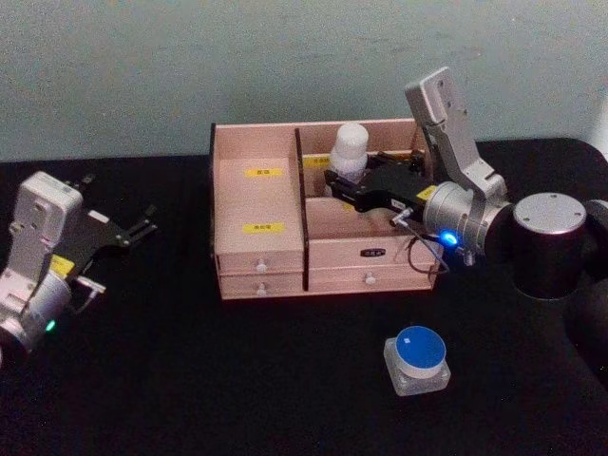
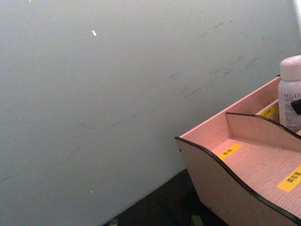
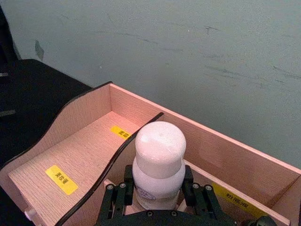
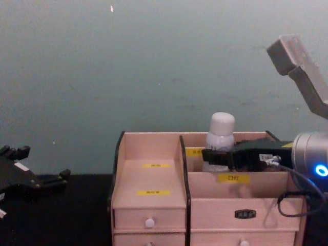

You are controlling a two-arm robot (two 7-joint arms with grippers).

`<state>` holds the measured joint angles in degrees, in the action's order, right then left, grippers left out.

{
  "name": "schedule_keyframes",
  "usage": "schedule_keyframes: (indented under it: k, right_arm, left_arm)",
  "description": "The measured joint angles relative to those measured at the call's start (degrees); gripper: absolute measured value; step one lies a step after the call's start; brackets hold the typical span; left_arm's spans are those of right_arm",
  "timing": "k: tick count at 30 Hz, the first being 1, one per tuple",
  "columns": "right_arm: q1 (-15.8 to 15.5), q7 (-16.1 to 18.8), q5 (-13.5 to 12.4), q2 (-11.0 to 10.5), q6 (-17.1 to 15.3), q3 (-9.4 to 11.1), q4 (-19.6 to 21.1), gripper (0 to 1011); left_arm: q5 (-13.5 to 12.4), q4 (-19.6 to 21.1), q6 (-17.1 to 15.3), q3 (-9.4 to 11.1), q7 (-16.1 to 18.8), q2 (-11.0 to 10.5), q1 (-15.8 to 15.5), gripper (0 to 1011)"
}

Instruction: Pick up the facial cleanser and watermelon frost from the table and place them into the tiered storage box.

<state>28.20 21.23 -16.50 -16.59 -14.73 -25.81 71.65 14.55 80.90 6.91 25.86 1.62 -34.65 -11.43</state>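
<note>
The facial cleanser [image 1: 349,147], a white bottle with a rounded cap, stands upright in the back right compartment of the tiered storage box [image 1: 256,204]. My right gripper [image 1: 340,180] reaches in from the right and is shut on the bottle's body, as the right wrist view shows with a finger [image 3: 123,186] on each side of the facial cleanser [image 3: 159,160]. The watermelon frost [image 1: 418,359], a small clear jar with a blue lid, sits on the black table in front of the box, to the right. My left gripper [image 1: 119,204] is parked at the far left, open.
The black table [image 1: 237,380] has free room in front of and left of the box. A pale green wall stands close behind the box. The box's left stepped compartments [image 3: 84,150] hold nothing.
</note>
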Motion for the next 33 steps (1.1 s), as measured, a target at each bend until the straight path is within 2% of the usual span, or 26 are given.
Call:
schedule_keyframes:
  k: [10, 12, 16, 19, 23, 25, 33]
  right_arm:
    - [0.0, 0.0, 0.1, 0.0, 0.0, 0.0, 0.0, 601]
    - [0.0, 0.0, 0.0, 0.0, 0.0, 0.0, 0.0, 628]
    - [0.0, 0.0, 0.0, 0.0, 0.0, 0.0, 0.0, 772]
    - [0.0, 0.0, 0.0, 0.0, 0.0, 0.0, 0.0, 826]
    - [0.0, 0.0, -0.1, 0.0, 0.0, 0.0, 0.0, 964]
    - [0.0, 0.0, -0.1, -0.1, 0.0, 0.0, 0.0, 1000]
    - [0.0, 0.0, -0.1, -0.1, -0.1, 0.0, 0.0, 1000]
  left_arm:
    - [0.0, 0.0, 0.0, 0.0, 0.0, 0.0, 0.0, 1001]
    - [0.0, 0.0, 0.0, 0.0, 0.0, 0.0, 0.0, 1001]
    - [0.0, 0.0, 0.0, 0.0, 0.0, 0.0, 0.0, 1001]
    - [0.0, 0.0, 0.0, 0.0, 0.0, 0.0, 0.0, 1001]
    - [0.0, 0.0, 0.0, 0.0, 0.0, 0.0, 0.0, 1001]
    - [0.0, 0.0, 0.0, 0.0, 0.0, 0.0, 0.0, 1001]
    - [0.0, 0.0, 0.0, 0.0, 0.0, 0.0, 0.0, 1001]
